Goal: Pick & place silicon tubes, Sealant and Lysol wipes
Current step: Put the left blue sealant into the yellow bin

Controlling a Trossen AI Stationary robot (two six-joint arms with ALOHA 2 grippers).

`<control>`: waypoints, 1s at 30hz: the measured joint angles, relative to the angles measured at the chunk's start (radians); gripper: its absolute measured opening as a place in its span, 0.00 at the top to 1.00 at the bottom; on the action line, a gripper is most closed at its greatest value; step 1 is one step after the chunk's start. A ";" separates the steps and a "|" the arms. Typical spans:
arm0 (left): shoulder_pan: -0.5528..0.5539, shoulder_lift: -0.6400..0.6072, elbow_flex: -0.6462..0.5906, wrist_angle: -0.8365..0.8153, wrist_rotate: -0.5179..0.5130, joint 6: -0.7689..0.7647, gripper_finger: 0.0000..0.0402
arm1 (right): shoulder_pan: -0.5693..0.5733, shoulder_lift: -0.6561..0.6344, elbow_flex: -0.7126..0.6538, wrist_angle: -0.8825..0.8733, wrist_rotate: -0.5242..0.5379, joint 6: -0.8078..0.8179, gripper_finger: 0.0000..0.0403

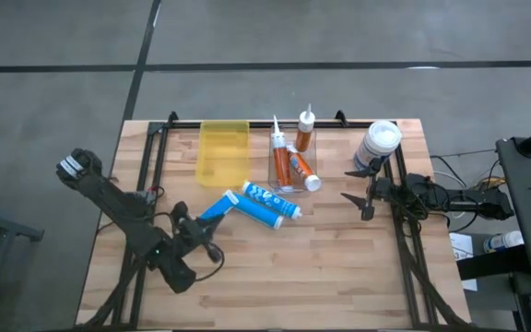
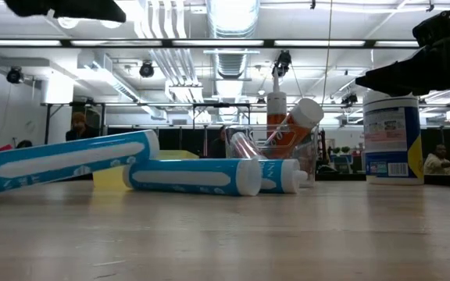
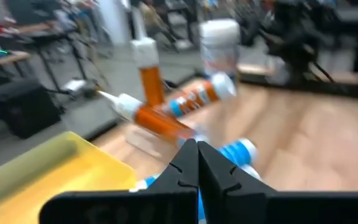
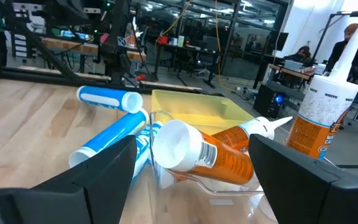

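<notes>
Right gripper (image 1: 357, 194) spread wide beside the wipes canister (image 1: 377, 146)
Left gripper (image 1: 212, 251) pressed together near blue tubes (image 1: 270, 205)

The Lysol wipes (image 1: 378, 144), a fat white canister with a round white lid and blue-marked label, are standing upright at the table's far right corner, untouched, apart from the tubes.

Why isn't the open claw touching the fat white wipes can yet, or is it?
Apart. The high view shows the right gripper close beside the fat white Lysol wipes canister, with the open fingers pointing away from it.
</notes>
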 joint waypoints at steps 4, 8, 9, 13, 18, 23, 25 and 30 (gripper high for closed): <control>0.013 -0.005 0.053 -0.008 0.135 0.100 1.00 | 0.000 0.000 0.000 0.000 0.000 0.000 0.24; 0.033 -0.005 0.091 -0.075 0.242 0.122 0.97 | 0.000 0.000 0.000 0.000 0.000 0.000 0.22; 0.039 -0.005 0.094 -0.094 0.268 0.122 0.95 | 0.000 0.000 0.000 0.000 0.000 0.000 0.22; 0.069 -0.004 0.085 -0.128 0.389 0.102 0.83 | 0.000 0.000 0.000 0.000 0.000 0.000 0.22; 0.128 0.018 0.066 -0.124 0.645 -0.017 0.63 | 0.000 0.000 0.000 0.000 0.000 0.000 0.23; 0.150 0.109 0.044 -0.045 0.851 -0.089 0.47 | 0.000 0.000 0.000 0.000 0.000 0.000 0.25; 0.149 0.176 0.043 0.004 0.918 -0.093 0.44 | 0.000 0.000 0.000 0.000 0.000 0.000 0.25; 0.150 0.438 0.055 0.153 0.955 -0.136 0.42 | 0.000 0.000 0.000 0.000 0.000 0.000 0.24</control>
